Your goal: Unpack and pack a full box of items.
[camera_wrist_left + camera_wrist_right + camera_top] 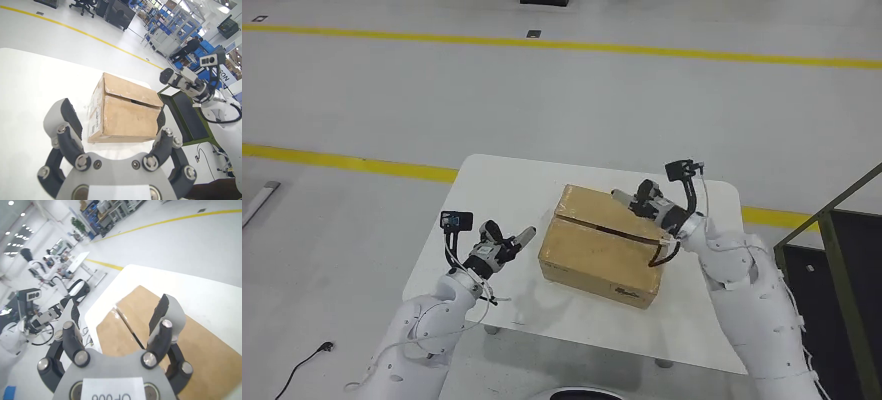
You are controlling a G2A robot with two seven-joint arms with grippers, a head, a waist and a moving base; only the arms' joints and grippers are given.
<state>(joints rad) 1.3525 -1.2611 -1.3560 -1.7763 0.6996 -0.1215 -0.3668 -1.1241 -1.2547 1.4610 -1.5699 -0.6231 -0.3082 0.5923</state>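
A brown cardboard box (602, 243) lies in the middle of the white table (492, 190). Its top flaps are folded down, with a narrow dark gap along the centre seam (132, 100). My left gripper (522, 238) hovers open just off the box's left end, and the box (122, 113) sits ahead between its fingers (65, 113). My right gripper (622, 197) hangs open above the box's far right top edge, with nothing between its pads (159, 309). Below it run the flaps (198, 336) and seam. The right gripper (166, 75) also appears beyond the box in the left wrist view.
A dark cart with a green frame (842, 235) stands close to the table's right side. Bare table surface lies left of the box and along the near edge (582, 330). Yellow lines (562, 45) cross the floor beyond.
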